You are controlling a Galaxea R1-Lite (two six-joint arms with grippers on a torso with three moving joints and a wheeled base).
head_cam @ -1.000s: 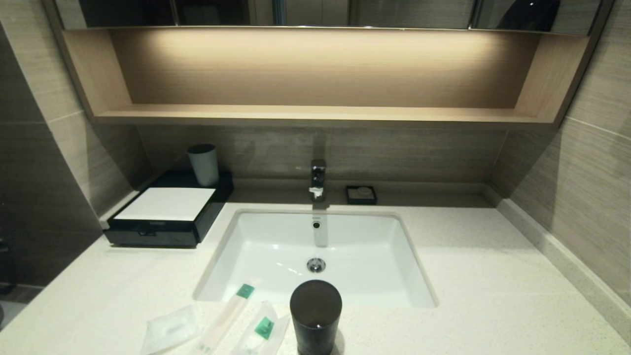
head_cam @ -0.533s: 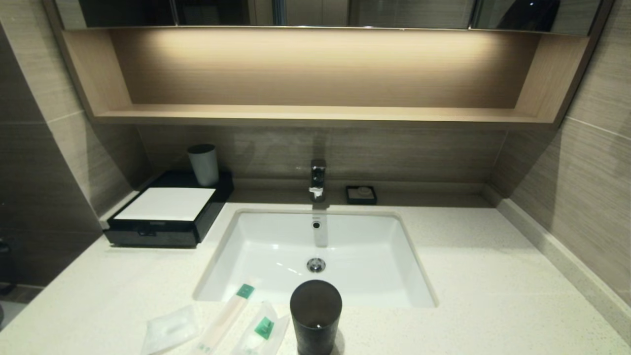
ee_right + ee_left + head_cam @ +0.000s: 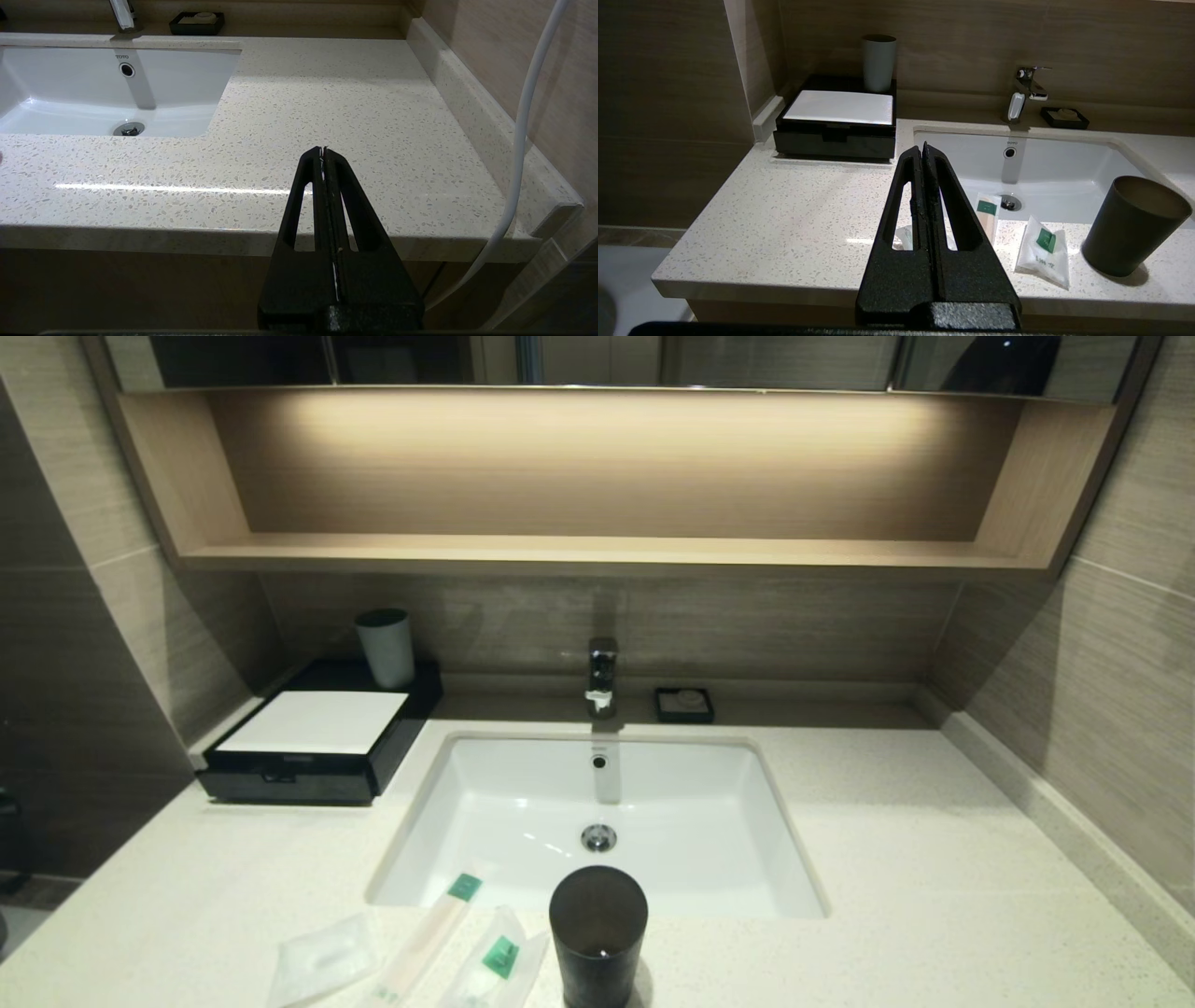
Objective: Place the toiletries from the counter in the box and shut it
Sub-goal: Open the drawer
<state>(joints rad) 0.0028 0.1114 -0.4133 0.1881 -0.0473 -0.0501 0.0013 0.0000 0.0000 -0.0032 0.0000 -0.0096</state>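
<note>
Three toiletries lie on the counter (image 3: 934, 859) near its front edge, left of the basin's middle: a squarish clear packet (image 3: 322, 959), a long thin packet (image 3: 425, 938) with a green end, and a white sachet (image 3: 495, 966) with a green label. The left wrist view shows the long packet (image 3: 986, 217) and the sachet (image 3: 1043, 252) too. The black box (image 3: 317, 737) with its white top sits at the back left, its front tray pushed in. My left gripper (image 3: 922, 148) hovers shut and empty before the counter's front edge. My right gripper (image 3: 323, 150) is shut and empty at the counter's front right.
A dark cup (image 3: 597, 933) stands at the front edge beside the sachet. A grey cup (image 3: 385, 646) rests on the back of the box. The white basin (image 3: 485, 821), the tap (image 3: 602, 674) and a small black dish (image 3: 683, 704) lie behind. A white cable (image 3: 523, 121) hangs at right.
</note>
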